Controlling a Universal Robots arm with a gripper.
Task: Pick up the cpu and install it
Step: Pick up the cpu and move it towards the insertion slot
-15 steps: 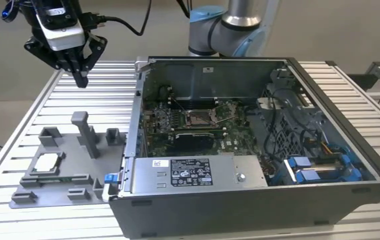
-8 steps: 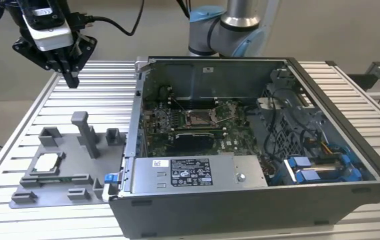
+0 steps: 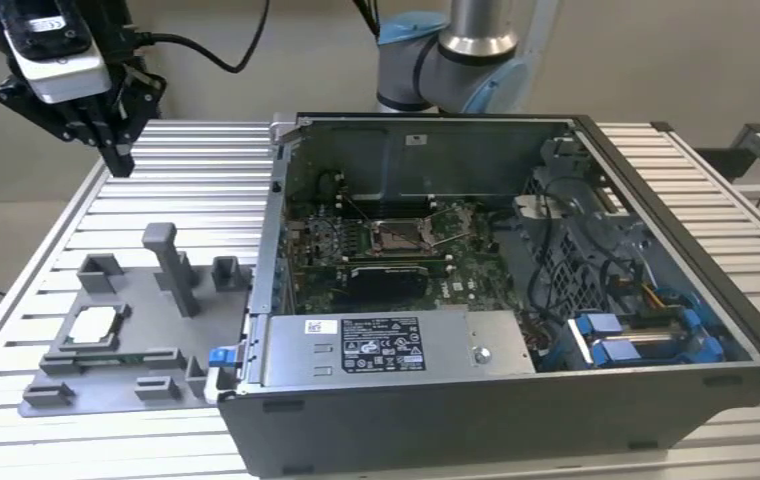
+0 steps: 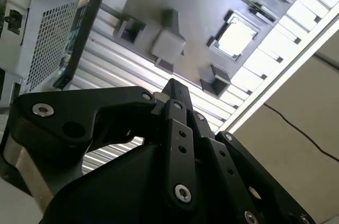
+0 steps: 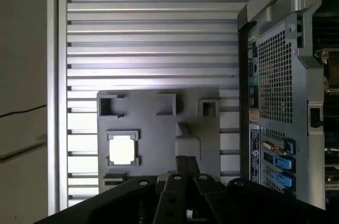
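Gripper [image 3: 120, 160] hangs high over slatted table [image 3: 193, 170]. Fingers pressed together, holding nothing, as far as I can see. Cpu [image 3: 93, 325] well below gripper, far from fingertips. It lies flat in square pocket on grey tray [image 3: 153, 325]. Nothing touches it. Tall grey post [image 3: 167, 255] stands near cpu. Open computer box [image 3: 487, 420] sits off to gripper's side, dark square socket [image 3: 396, 236] inside.

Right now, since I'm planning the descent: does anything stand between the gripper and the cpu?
Nothing visible does. The gripper hangs above the slatted table, apart from the cpu, which lies uncovered in its fixture. The fixture's tall post stands beside the cpu, toward the exterior view's right, not over it.
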